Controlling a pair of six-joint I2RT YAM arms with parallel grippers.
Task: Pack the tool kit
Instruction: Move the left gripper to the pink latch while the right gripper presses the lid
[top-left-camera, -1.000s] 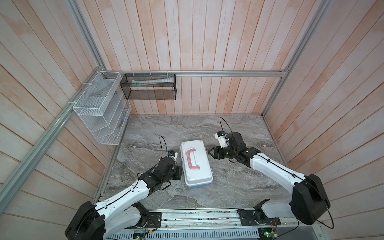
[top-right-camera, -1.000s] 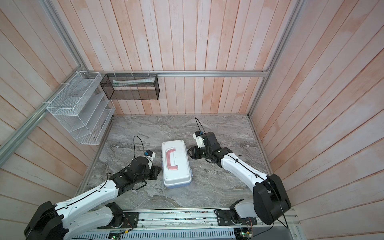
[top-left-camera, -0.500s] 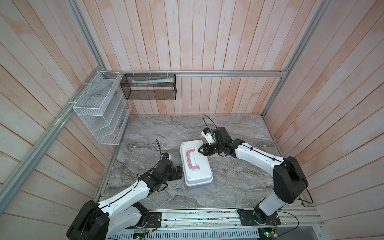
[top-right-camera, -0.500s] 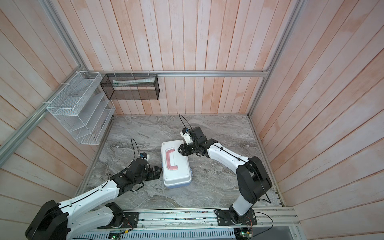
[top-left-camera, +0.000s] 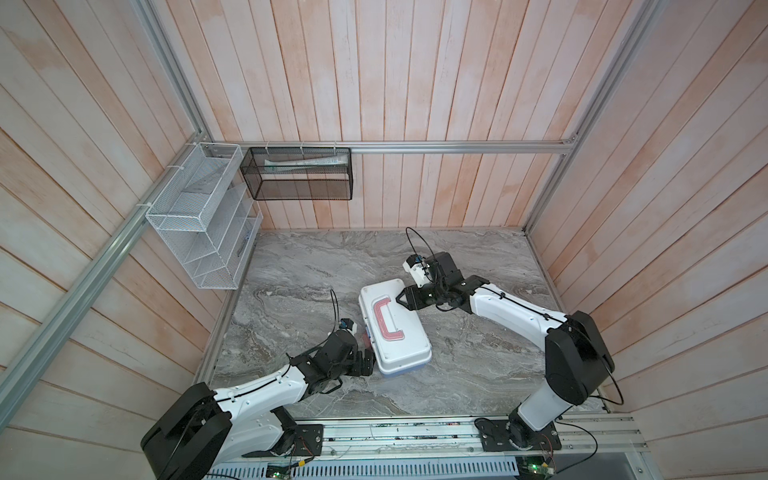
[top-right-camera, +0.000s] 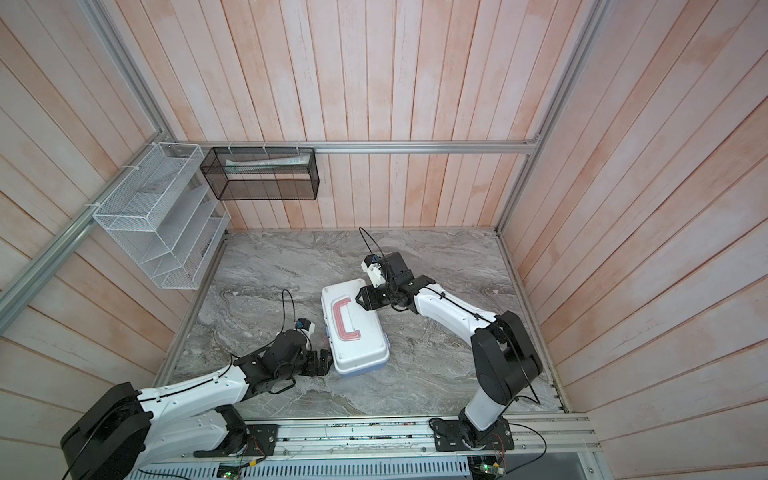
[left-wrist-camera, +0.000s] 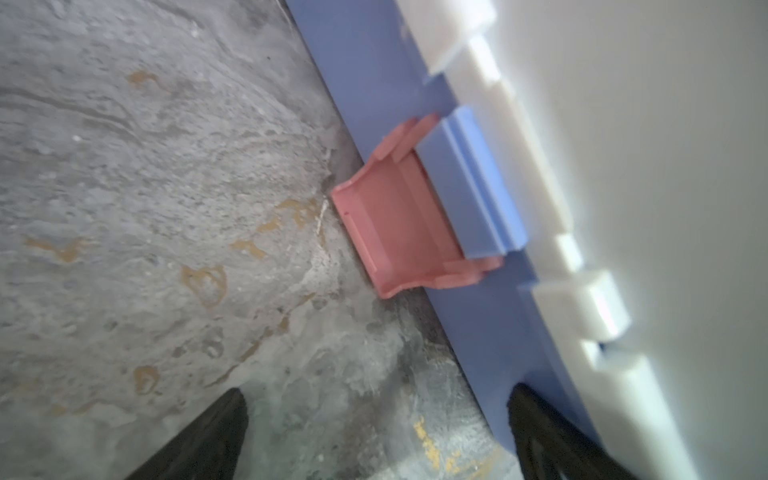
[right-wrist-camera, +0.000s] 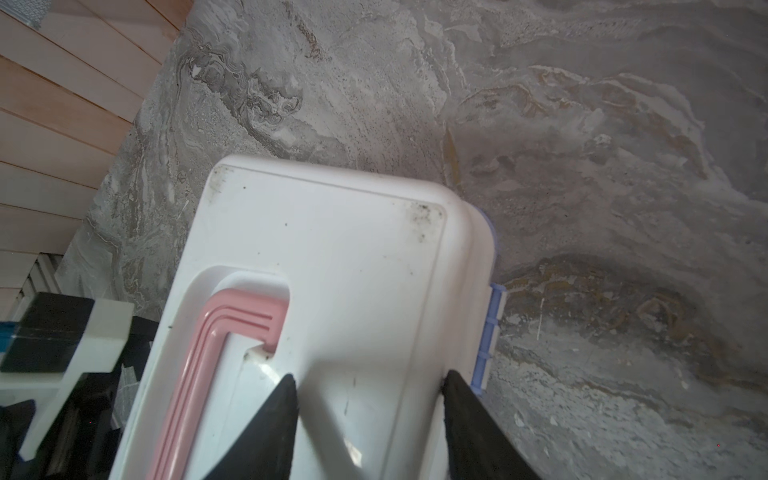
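Nearest the table's (top-left-camera: 311, 266) front edge, the L gripper (top-left-camera: 368, 366) sat low against the left long side of the tool kit case (top-left-camera: 409, 357), by its near corner. In the L wrist view the jaws were spread wide w/ only bare marble btwn them. One finger (left-wrist-camera: 540, 424) was just beside or touching the blue base (left-wrist-camera: 478, 332); couldn't tell which. Just past it the pink latch (left-wrist-camera: 399, 224) was folded down and outward, free edge on the marble. The case lay approx mid-table, skewed, a bit nearer the front edge than the back. Its white lid (top-left-camera: 405, 338) was down on the base and the pink handle (top-left-camera: 384, 318) lay flat in its recess. Over the lid's far end the R gripper (top-left-camera: 401, 298) had its jaws part-open, pinching nothing. One tip was near the handle's end, the other at the rim by the blue hinges (right-wrist-camera: 486, 332); contact unclear. Farthest off, a white mesh basket (top-left-camera: 199, 224) hung on the left wall and a black mesh basket (top-left-camera: 299, 174) on the rear rail, above the back-left corner.
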